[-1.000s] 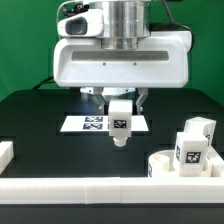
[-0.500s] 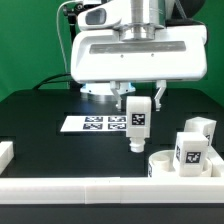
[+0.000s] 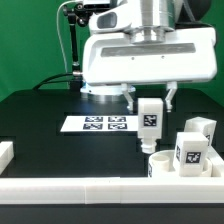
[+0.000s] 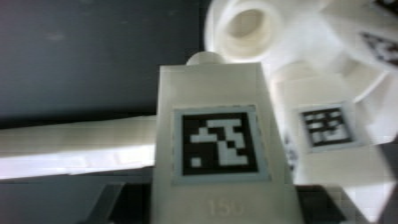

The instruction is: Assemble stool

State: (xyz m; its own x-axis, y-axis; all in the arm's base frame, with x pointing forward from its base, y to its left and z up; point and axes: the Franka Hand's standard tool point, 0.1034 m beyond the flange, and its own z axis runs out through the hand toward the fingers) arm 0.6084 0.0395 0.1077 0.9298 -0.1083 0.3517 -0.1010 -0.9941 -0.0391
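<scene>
My gripper (image 3: 151,103) is shut on a white blocky leg (image 3: 150,122) that hangs upright, tag facing out, its lower tip just above the near rim of the round white seat (image 3: 158,163) at the exterior view's lower right. Two more legs, one tagged (image 3: 190,154) and one behind it (image 3: 203,129), stand on the seat. In the wrist view the held leg (image 4: 217,130) fills the middle between my gripper's (image 4: 222,205) dark fingers. Beyond it lie the seat (image 4: 267,45) with a round hole and a tagged leg (image 4: 327,128).
The marker board (image 3: 104,124) lies flat on the black table behind the held leg. A long white border rail (image 3: 90,190) runs along the front edge, with a short piece (image 3: 5,152) at the exterior view's left. The rail (image 4: 71,150) also shows in the wrist view.
The arm has carried the leg toward the exterior view's right, from over the marker board to just above the seat's rim. The grip has not changed.
</scene>
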